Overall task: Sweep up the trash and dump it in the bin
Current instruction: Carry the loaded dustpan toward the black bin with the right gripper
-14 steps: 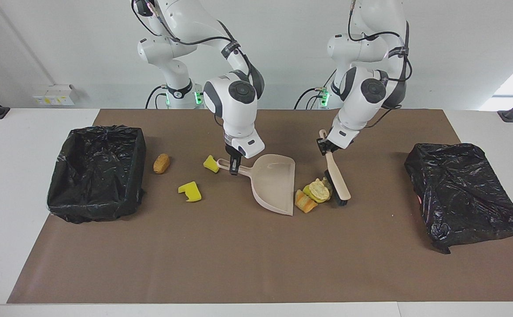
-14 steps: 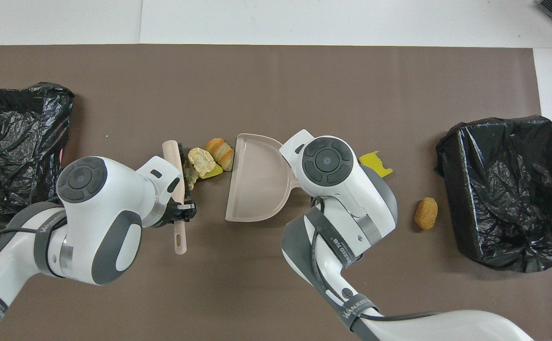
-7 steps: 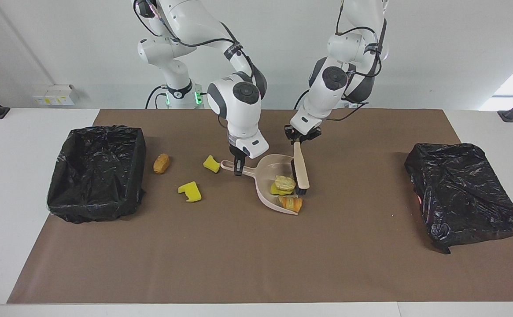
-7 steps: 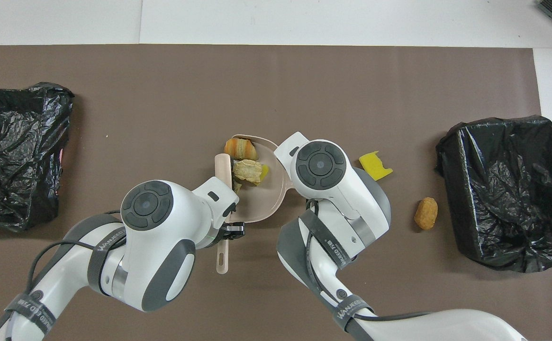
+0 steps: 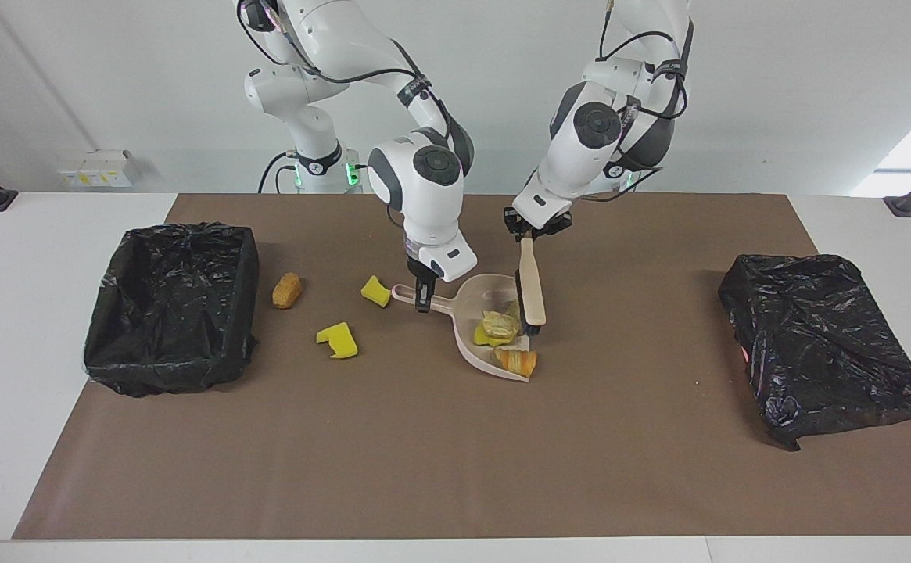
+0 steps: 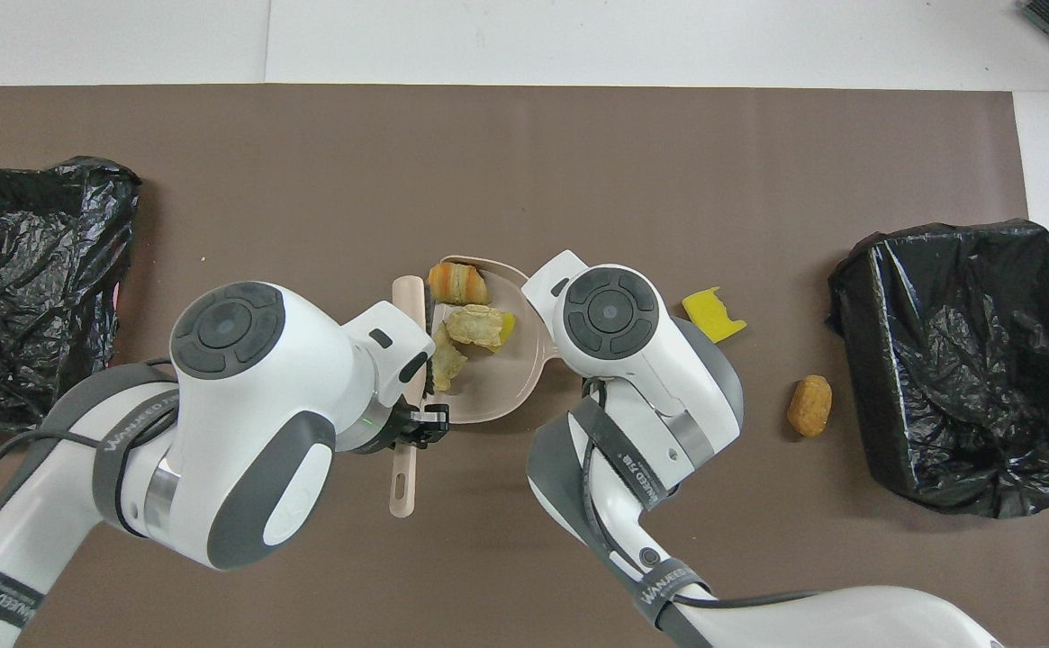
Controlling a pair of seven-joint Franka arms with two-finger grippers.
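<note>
Trash [image 5: 500, 327] sitting in the dustpan [image 5: 477, 338] at frame centre.
You are pinning its handle with the right end effector [image 5: 422, 299], while the left end effector [image 5: 531, 232] is clamping the brush [image 5: 532, 288] to block spills.

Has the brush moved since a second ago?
Yes. The brush, held by the left pincer, has swept toward the right arm's end, away from the closed black bag, to the dustpan mouth.

- Your left gripper [image 5: 534, 231] is raised mid-surface, wrist angled down, fingers clamped tight.
- Your right gripper [image 5: 422, 295] points straight down near the surface, fingers closed.
</note>
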